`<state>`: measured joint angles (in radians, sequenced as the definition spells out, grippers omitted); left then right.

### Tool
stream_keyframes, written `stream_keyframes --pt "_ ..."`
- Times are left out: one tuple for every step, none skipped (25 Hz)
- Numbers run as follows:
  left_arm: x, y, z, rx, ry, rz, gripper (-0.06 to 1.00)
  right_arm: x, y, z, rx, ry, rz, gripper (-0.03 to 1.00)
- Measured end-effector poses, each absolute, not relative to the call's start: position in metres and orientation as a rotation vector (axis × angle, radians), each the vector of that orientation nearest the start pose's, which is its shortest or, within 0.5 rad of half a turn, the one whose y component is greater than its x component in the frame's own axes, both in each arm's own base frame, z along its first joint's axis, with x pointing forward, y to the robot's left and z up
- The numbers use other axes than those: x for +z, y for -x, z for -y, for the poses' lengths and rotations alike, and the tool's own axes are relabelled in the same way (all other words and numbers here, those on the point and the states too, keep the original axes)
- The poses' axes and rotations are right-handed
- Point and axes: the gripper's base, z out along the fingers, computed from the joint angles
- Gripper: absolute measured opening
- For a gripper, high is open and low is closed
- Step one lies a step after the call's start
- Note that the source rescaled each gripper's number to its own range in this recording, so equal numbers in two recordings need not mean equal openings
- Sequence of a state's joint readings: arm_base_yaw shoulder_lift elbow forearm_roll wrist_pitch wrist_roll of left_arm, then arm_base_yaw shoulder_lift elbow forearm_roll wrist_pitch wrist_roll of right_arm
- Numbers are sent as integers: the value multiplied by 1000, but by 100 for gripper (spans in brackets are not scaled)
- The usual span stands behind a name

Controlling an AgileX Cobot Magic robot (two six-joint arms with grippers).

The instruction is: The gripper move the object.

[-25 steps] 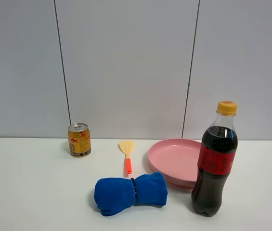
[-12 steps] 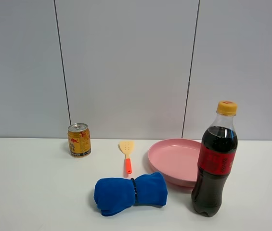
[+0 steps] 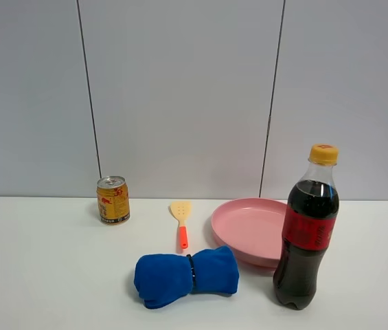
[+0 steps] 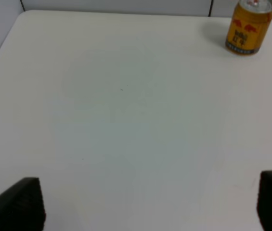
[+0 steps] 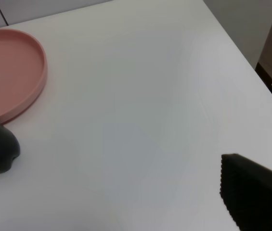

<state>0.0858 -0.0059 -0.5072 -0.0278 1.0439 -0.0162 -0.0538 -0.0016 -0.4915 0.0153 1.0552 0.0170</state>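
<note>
Cola bottle (image 3: 305, 230), tall, clear plastic, dark-filled, with a red label and a yellow-orange cap, stands upright at the right front of the white bench (image 3: 49, 275), exactly where it stood in both earlier exterior pictures; nothing on the bench has shifted since then. Going left to right in the high view: a short gold drink can (image 3: 113, 200) stands upright near the back wall, a small yellow spatula with an orange handle (image 3: 180, 219) lies flat to its right, a rolled blue cloth bound by a dark band (image 3: 186, 276) lies in front of the spatula, and a shallow pink round plate (image 3: 238, 230) sits to the right of the cloth, with the bottle just in front of the plate's right part and overlapping its rim in this view. No arm shows in the high view. In the left wrist view the left hand (image 4: 150, 204) hangs over bare bench with its two black fingertips (image 4: 20, 204) spread wide apart and nothing between them, the gold can well away. In the right wrist view only one black fingertip (image 5: 253, 195) of the right hand is clearly visible, but that hand's fingers are wide apart; the bottle's dark base and the plate's rim lie well apart from it.
</note>
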Motion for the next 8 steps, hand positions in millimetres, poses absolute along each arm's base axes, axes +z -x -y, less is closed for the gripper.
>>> stream_keyframes --pt "281 6 3 11 101 -2012 95 275 4 -1 -5 -72 -2044 100" --pt "281 6 3 11 101 -2012 95 275 4 -1 -5 -72 -2044 100" --pt "281 6 3 11 101 -2012 95 275 4 -1 -5 -72 -2044 100" --pt "281 6 3 11 101 -2012 95 275 4 -1 -5 -72 -2044 100" --pt "281 6 3 11 101 -2012 95 275 4 -1 -5 -72 -2044 100" --pt "281 6 3 11 101 -2012 95 275 4 -1 -5 -72 -2044 100" --pt "281 6 3 11 101 -2012 95 275 4 -1 -5 -72 -2044 100" --pt "281 6 3 11 101 -2012 95 275 4 -1 -5 -72 -2044 100"
